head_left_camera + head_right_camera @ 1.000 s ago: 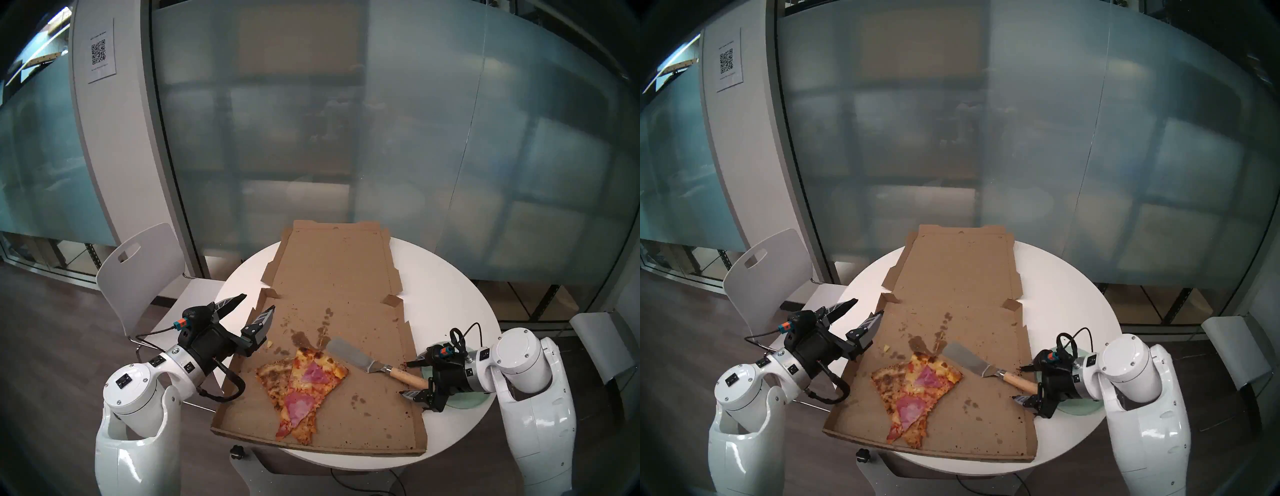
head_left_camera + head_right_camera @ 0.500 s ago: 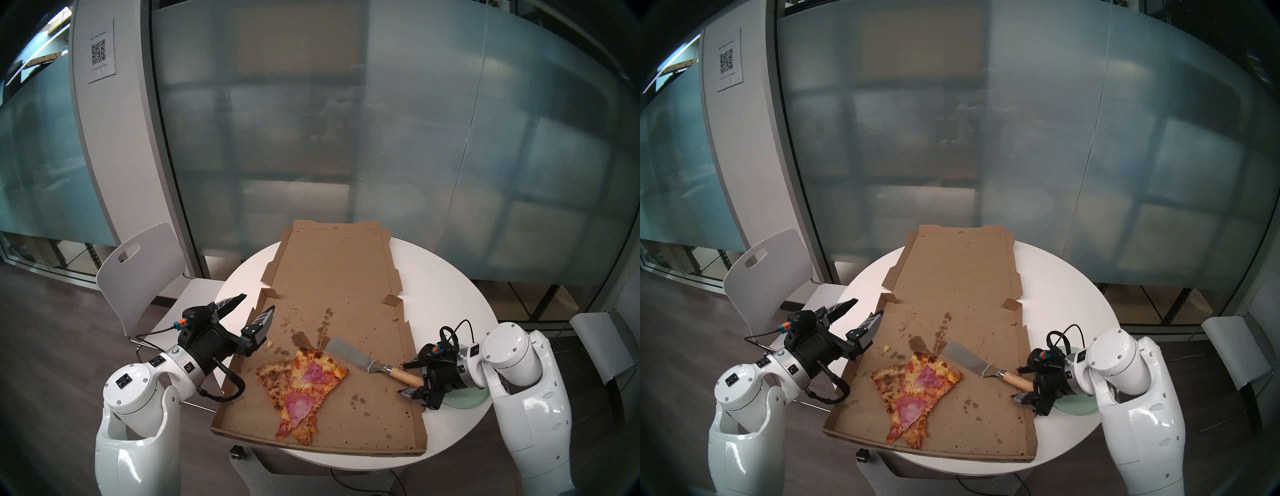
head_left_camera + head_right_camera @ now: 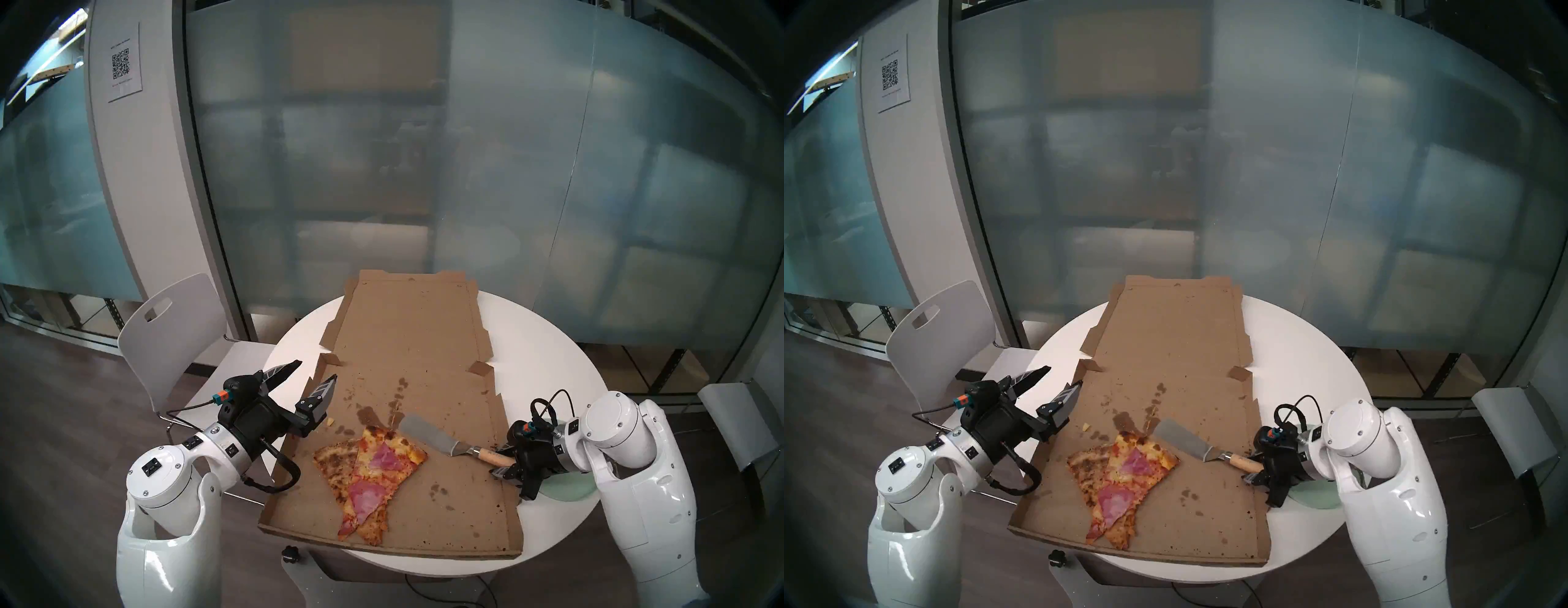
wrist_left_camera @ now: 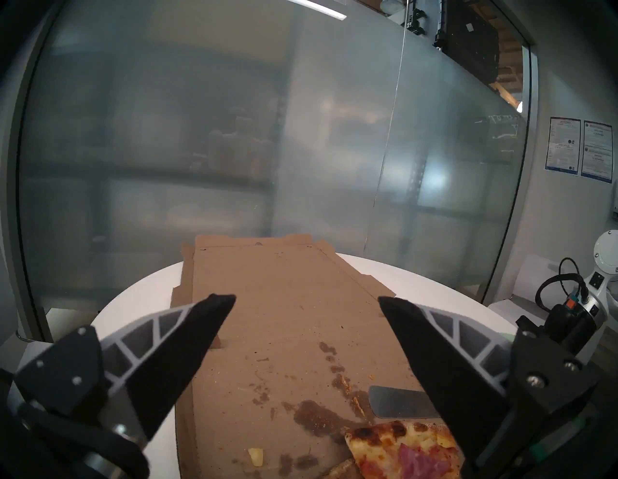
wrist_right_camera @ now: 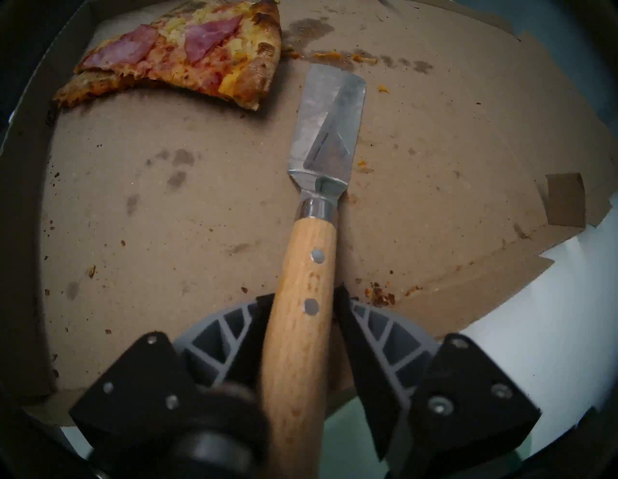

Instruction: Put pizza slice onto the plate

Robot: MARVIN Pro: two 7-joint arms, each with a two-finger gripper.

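The pizza slice (image 3: 377, 463) (image 3: 1127, 471) (image 5: 187, 60), topped with pink ham, lies in the front half of the open cardboard box (image 3: 403, 339). A metal spatula (image 3: 424, 433) (image 5: 326, 127) lies right of it, blade near the crust. My right gripper (image 3: 499, 459) (image 5: 302, 296) is closing around the spatula's wooden handle, a finger on each side. The pale green plate (image 3: 568, 488) (image 5: 344, 445) sits under my right wrist, mostly hidden. My left gripper (image 3: 316, 370) (image 4: 306, 298) hovers open at the box's left edge, holding nothing.
A plain tan slice (image 3: 335, 460) lies partly under the ham slice's left side. The box covers the middle of the round white table (image 3: 547, 352). A white chair (image 3: 169, 327) stands at the left and frosted glass walls behind.
My right gripper has barely moved, and its fingers have begun to close around the wooden handle. The spatula, the slices and the left arm have stayed put.
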